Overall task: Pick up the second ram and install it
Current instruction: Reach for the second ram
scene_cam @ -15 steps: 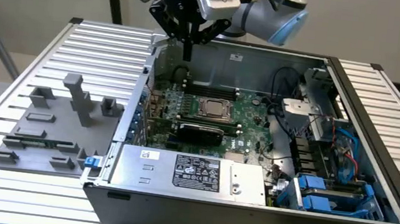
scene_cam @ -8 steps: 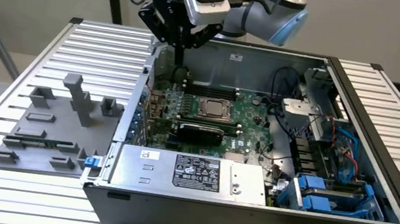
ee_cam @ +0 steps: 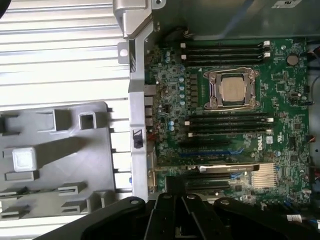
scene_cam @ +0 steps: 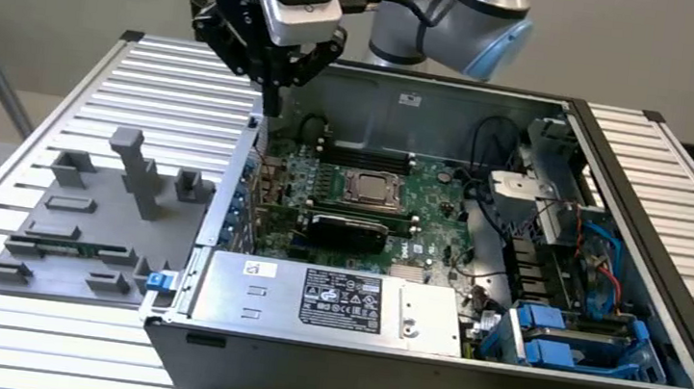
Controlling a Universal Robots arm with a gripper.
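The second ram (scene_cam: 73, 247), a thin green stick, lies flat in a slot of the grey plastic fixture (scene_cam: 73, 224) on the ribbed table, at the exterior view's left. My gripper (scene_cam: 275, 100) hangs high above the left wall of the open computer case (scene_cam: 245, 160), well away from the stick. Its dark fingers come together to a point, shut with nothing seen between them. In the wrist view the gripper (ee_cam: 182, 200) looks down on the grey fixture (ee_cam: 60, 145) and the motherboard (ee_cam: 225, 110) with its long black memory slots (ee_cam: 227, 125).
Inside the case a silver power supply (scene_cam: 323, 299) sits at the front, with blue drive bays (scene_cam: 571, 339) and cables at the exterior view's right. The processor socket (scene_cam: 376, 190) is mid-board. Upright grey posts (scene_cam: 137, 168) stand on the fixture.
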